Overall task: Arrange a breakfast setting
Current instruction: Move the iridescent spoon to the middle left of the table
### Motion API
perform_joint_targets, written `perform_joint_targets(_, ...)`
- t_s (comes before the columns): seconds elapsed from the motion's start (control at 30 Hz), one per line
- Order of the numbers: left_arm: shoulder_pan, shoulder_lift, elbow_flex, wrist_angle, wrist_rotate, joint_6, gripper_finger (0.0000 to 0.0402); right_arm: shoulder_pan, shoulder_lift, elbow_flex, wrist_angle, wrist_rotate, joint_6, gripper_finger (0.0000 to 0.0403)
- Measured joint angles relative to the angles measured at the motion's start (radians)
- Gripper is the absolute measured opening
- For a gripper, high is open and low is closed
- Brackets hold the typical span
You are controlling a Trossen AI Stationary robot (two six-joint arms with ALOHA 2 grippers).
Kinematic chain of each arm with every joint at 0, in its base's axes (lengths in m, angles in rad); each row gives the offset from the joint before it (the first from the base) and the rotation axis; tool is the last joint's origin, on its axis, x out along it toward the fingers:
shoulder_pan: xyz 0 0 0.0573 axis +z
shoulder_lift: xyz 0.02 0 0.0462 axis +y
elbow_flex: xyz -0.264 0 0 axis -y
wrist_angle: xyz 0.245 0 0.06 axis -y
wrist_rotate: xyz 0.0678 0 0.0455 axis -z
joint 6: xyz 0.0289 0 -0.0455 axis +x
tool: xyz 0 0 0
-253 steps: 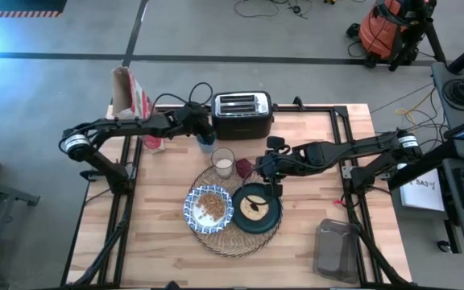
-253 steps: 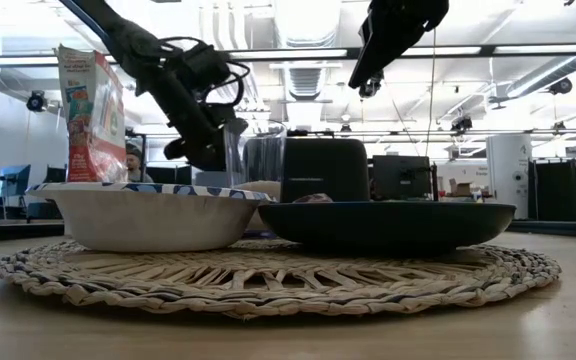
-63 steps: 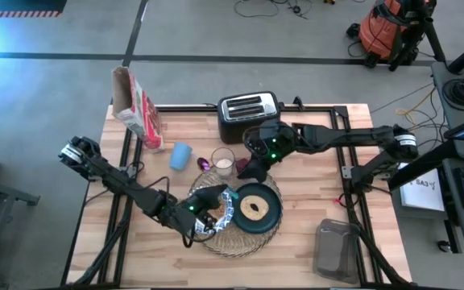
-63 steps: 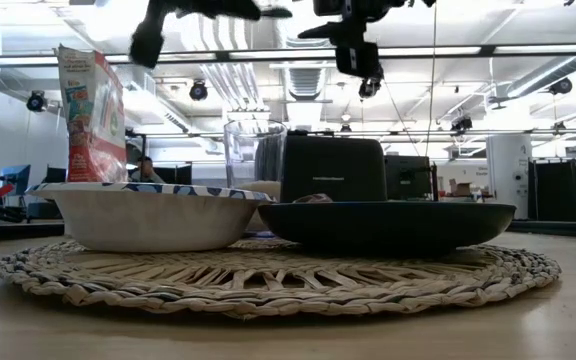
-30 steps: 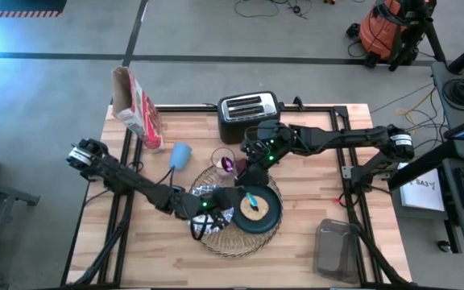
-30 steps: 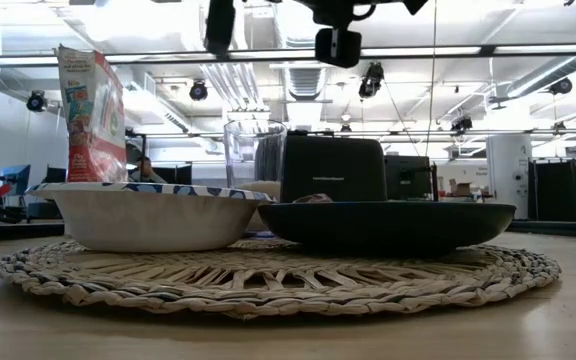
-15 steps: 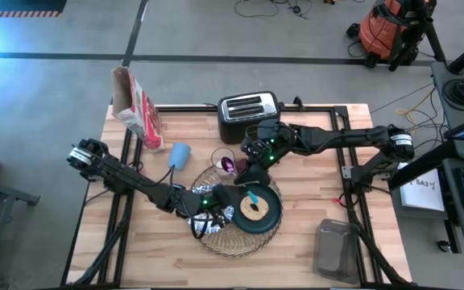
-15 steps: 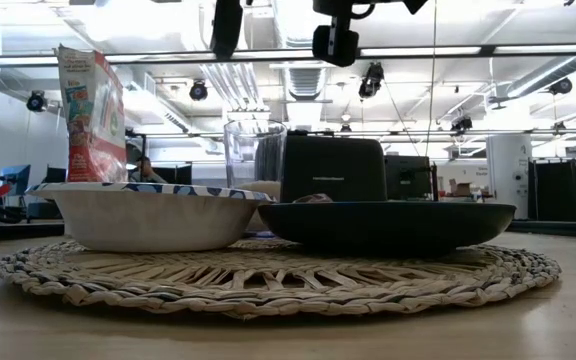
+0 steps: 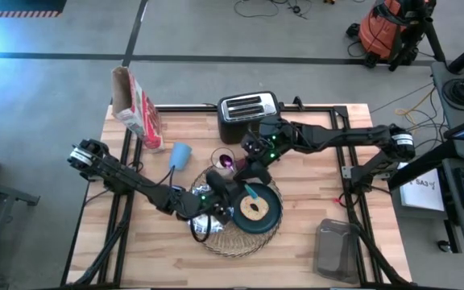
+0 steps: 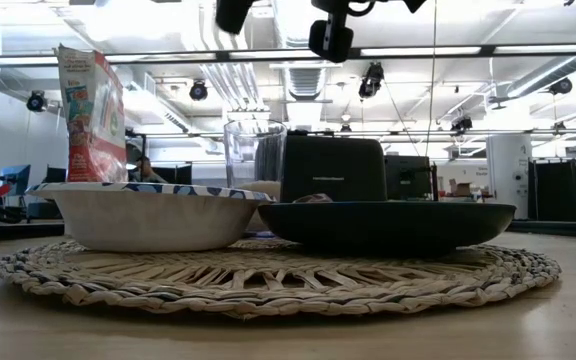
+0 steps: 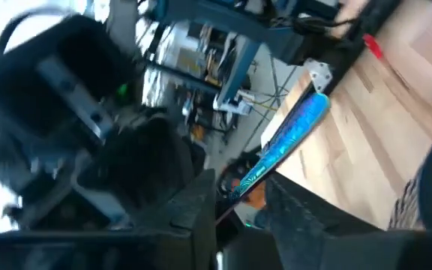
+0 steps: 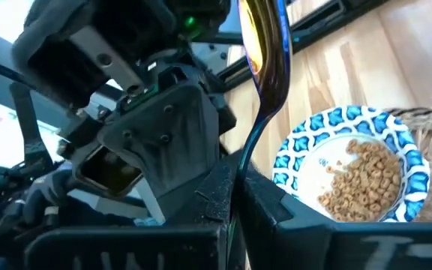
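Above the woven placemat (image 9: 234,239) my two grippers meet at a small spoon (image 9: 250,193) with a blue handle and a shiny bowl. My right gripper (image 9: 246,174) is shut on it. My left gripper (image 9: 225,190) stands open with the blue handle (image 11: 291,135) between its fingers. On the mat rest the blue-and-white bowl (image 12: 351,169) of cereal and the dark teal plate (image 9: 258,211) with a bagel half. The glass of milk (image 10: 254,150) stands at the mat's far edge. My right gripper pinches the spoon's thin stem (image 12: 240,161) between its two fingers, just below the spoon's bowl (image 12: 265,45), which sticks out past the fingertips. The spoon is lifted clear above the mat. My left gripper: whether its fingers (image 11: 197,206) touch the handle, I cannot tell.
A black-and-silver toaster (image 9: 246,109) stands at the far edge, a cereal box (image 9: 131,105) at the far left, and a small blue cup (image 9: 180,155) left of the glass. A clear container (image 9: 337,250) lies at the near right. Bare wood shows on both sides of the mat.
My left gripper has gone a little up and toward the far edge, closing in on my right gripper with the spoon. Both grippers have risen slightly over the mat. The dishes on the mat have stayed put.
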Motion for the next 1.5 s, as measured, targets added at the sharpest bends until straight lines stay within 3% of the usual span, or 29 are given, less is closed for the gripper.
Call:
perform_joint_targets(0.2,-0.008,0.001,0.041,-0.047,-0.095,-0.251,0.0139,-0.011,-0.002,0.001,0.002,0.009,0.007,0.0008)
perform_joint_targets(0.4,-0.021,-0.008,0.066,-0.187,-0.171,-0.503,0.0145,-0.020,0.005,-0.007,-0.035,-0.012,-0.026,0.0006)
perform_joint_targets(0.6,-0.026,-0.005,0.060,-0.209,-0.314,-0.524,0.0145,-0.038,0.003,-0.001,-0.034,0.004,-0.090,0.0007)
perform_joint_targets(0.87,-0.030,-0.005,0.058,-0.213,-0.331,-0.696,0.0145,-0.070,-0.017,-0.001,-0.038,0.071,-0.225,0.0007)
perform_joint_targets(1.03,-0.030,-0.005,0.057,-0.180,-0.325,-0.705,0.0145,-0.110,-0.033,-0.001,-0.032,0.103,-0.285,0.0008)
perform_joint_targets(1.2,-0.024,-0.005,0.056,-0.097,-0.315,-0.732,0.0145,-0.137,-0.033,-0.001,-0.027,0.213,-0.355,0.0008)
perform_joint_targets(1.3,-0.006,-0.006,0.056,-0.037,-0.314,-0.865,0.0145,-0.136,-0.033,-0.001,0.030,0.287,-0.421,0.0008)
perform_joint_targets(1.5,0.036,-0.006,0.056,-0.031,-0.334,-1.068,0.0145,-0.107,-0.033,0.000,0.248,0.291,-0.497,0.0008)
